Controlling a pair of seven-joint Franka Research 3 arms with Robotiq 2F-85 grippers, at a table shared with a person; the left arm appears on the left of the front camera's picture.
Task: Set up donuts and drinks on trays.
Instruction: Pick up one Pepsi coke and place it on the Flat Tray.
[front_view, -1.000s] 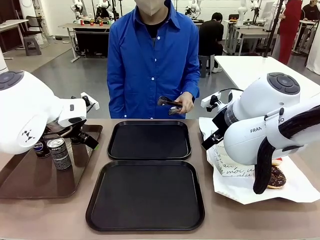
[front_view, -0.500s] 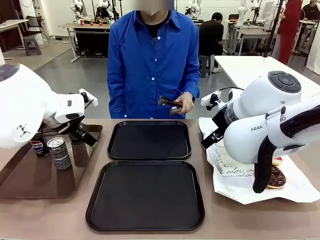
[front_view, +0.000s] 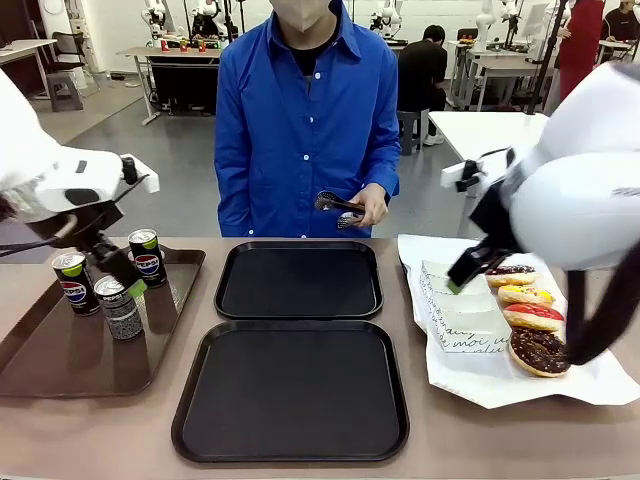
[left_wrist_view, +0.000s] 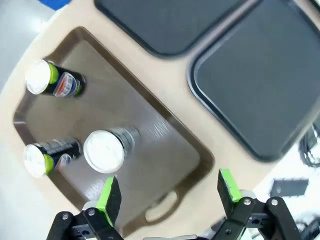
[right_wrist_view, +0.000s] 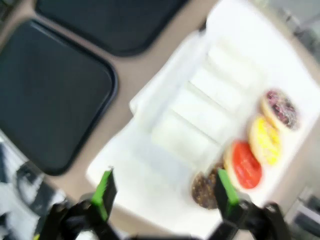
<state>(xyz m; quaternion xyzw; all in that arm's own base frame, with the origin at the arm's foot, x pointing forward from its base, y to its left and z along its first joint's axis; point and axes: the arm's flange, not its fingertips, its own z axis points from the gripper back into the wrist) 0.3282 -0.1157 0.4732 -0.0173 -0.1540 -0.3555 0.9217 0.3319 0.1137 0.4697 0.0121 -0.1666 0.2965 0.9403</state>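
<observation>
Three dark drink cans (front_view: 118, 307) stand on a brown tray (front_view: 60, 365) at the left; from above they show as cans (left_wrist_view: 107, 149) on that brown tray (left_wrist_view: 165, 150). My left gripper (front_view: 125, 280) hangs open just above them, its fingers (left_wrist_view: 110, 197) holding nothing. Two black trays (front_view: 292, 390) lie one behind the other in the middle with nothing on them. At the right, several donuts (front_view: 533, 317) lie on white paper (front_view: 480, 375). My right gripper (front_view: 458, 280) hovers open over the paper's left side, and its own blurred view takes in the donuts (right_wrist_view: 245, 165).
A person in a blue shirt stands at the far side holding tongs (front_view: 338, 207) above the far black tray (front_view: 299, 280). White paper holders (front_view: 455, 310) lie in a row left of the donuts. A strip of bare table runs along the front edge.
Both arms have lifted and drawn back toward their own sides. That uncovers the third can on the left and the row of donuts on the right. Both grippers stayed open.
</observation>
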